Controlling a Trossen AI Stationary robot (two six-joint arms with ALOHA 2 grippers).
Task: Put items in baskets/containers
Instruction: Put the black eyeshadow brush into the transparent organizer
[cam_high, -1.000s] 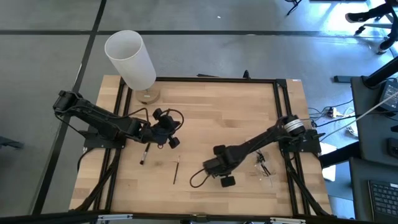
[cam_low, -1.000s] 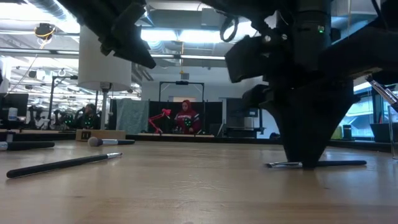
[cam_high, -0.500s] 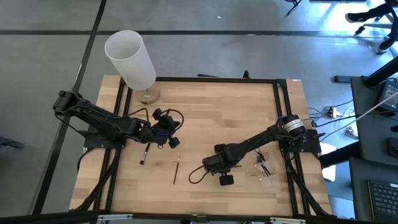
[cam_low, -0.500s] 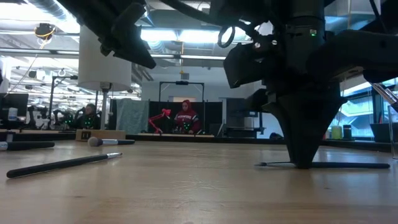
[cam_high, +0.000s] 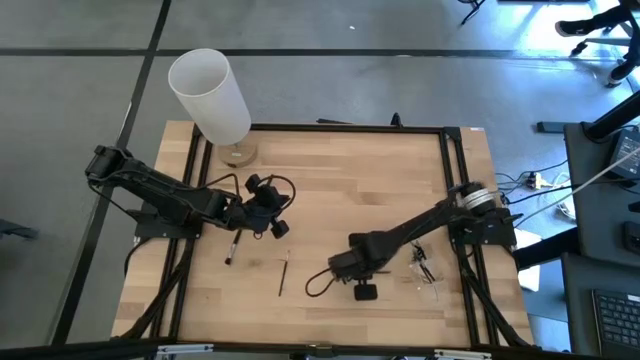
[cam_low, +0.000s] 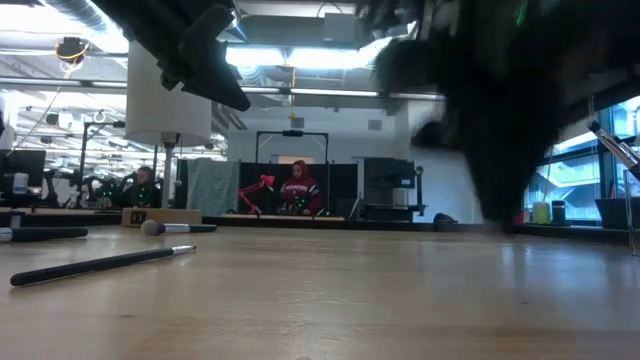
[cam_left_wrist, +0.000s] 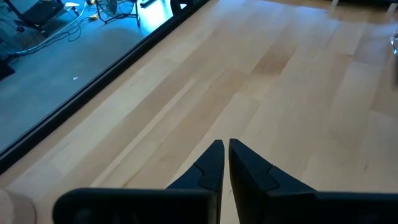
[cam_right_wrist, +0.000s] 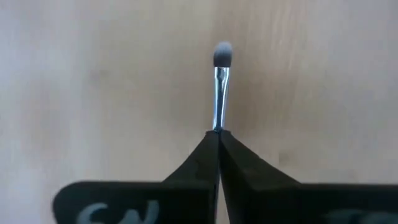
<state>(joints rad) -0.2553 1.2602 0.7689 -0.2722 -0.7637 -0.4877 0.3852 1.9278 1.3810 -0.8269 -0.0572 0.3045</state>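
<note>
My right gripper (cam_high: 336, 268) hangs over the table's near middle, shut on a thin makeup brush (cam_right_wrist: 220, 93) with a silver ferrule and a grey tip. In the low view this gripper (cam_low: 500, 150) is a dark blur above the tabletop. My left gripper (cam_high: 278, 226) hovers left of centre, shut and touching nothing (cam_left_wrist: 226, 149). Three more brushes (cam_high: 232, 247) (cam_high: 283, 272) lie flat on the wood. The clear container (cam_high: 428, 268) sits near the right edge, and dark brushes show inside it. My right gripper pinches the brush between its two fingertips (cam_right_wrist: 210, 144), coming from above and pointing down. It holds the brush just behind the silver ferrule (cam_right_wrist: 219, 121). The ferrule and grey tip (cam_right_wrist: 222, 55) stick out past the fingers, and the handle is hidden under them. The low view shows no brush on the table beneath it.
A tall white cylinder (cam_high: 210, 95) on a round wooden base (cam_high: 238, 153) stands at the far left corner. In the low view, brushes (cam_low: 100, 263) (cam_low: 175, 228) lie on the left of the table. A black frame runs along the table's edges (cam_high: 350, 128). People sit in the room beyond.
My right gripper stood with its fingertips on the table over a lying brush. It has since risen quickly and is blurred in the low view. The brush has slid slightly along the wood and then left the tabletop with the gripper. The left arm kept still.
</note>
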